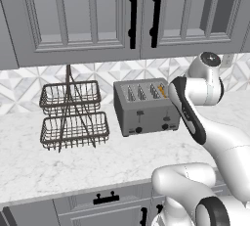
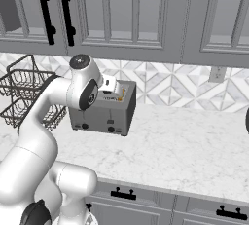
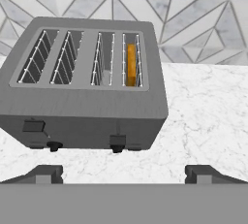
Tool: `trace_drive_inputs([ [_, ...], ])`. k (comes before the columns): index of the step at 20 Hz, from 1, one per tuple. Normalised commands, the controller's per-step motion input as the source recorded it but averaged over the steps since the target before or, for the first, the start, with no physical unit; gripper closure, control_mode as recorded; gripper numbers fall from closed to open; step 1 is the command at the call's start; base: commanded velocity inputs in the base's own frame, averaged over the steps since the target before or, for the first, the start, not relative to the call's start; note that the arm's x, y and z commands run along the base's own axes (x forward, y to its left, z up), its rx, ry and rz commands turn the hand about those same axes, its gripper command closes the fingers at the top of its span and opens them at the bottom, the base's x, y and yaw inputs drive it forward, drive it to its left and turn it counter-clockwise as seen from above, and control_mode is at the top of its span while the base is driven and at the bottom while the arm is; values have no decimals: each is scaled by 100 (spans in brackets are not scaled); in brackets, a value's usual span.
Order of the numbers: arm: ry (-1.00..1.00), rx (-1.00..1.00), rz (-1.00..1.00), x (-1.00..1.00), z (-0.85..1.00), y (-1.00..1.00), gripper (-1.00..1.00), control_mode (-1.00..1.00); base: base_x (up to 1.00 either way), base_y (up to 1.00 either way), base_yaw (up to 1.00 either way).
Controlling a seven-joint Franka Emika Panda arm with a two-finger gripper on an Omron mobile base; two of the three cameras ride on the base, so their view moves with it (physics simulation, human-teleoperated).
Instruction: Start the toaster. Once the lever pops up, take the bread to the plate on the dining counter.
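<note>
The wire basket rack [image 1: 73, 115] stands left of the toaster [image 1: 144, 107], whose long side runs along the wall with the bread [image 3: 131, 64] upright in its right slot, below the open gripper [image 3: 124, 173].

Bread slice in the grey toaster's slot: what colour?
Golden-orange slice of bread, clearest in the hand view, in the boxy grey metal toaster.
</note>
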Motion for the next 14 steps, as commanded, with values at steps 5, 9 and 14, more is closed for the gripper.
trace_drive_inputs([
  [5, 0, 0, 0, 0, 0, 0, -100, -100, 0, 0, 0],
  [9, 0, 0, 0, 0, 0, 0, -100, -100, 0, 0, 0],
  [14, 0, 0, 0, 0, 0, 0, -100, -100, 0, 0, 0],
])
